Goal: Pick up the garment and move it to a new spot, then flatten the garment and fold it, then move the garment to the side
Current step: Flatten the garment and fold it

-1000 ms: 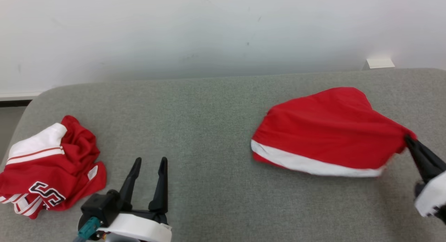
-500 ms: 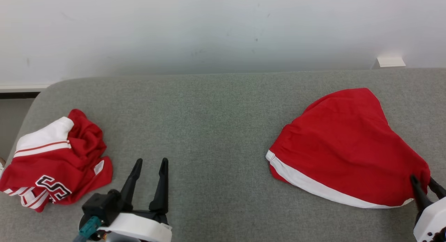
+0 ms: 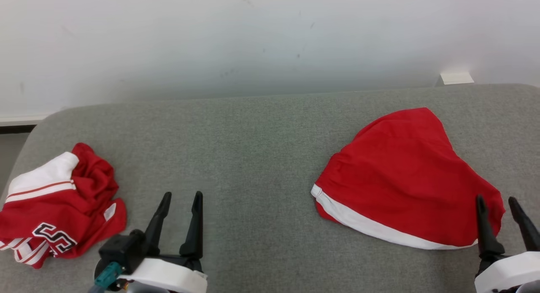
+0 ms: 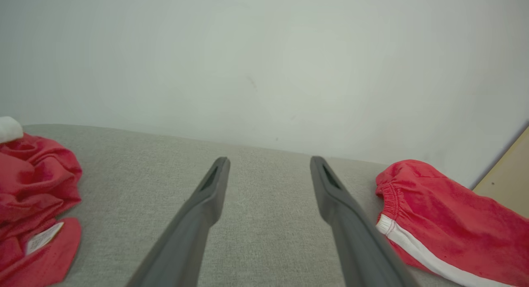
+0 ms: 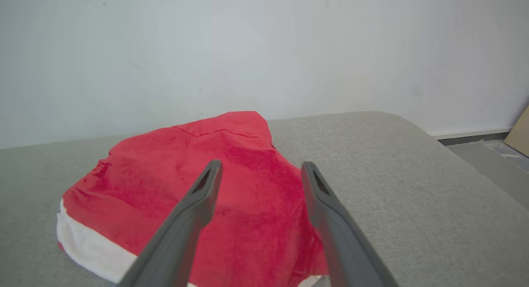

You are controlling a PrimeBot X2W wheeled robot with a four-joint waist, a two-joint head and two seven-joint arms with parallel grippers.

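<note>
While red shorts [image 3: 405, 179] lie apart, lettering [image 3: 55, 239] on the jersey [image 3: 90, 181] resembles 55

I see my left gripper [image 3: 182, 194] low on the left, its two dark fingers spread apart and pointing forward. My right gripper [image 3: 496, 198] sits low on the right, fingers likewise parted and pointing forward.

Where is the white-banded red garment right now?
In the head view the red garment lies on the right side of the grey cushion, at the tips of the open right gripper, far from the crumpled jersey at the left.
</note>
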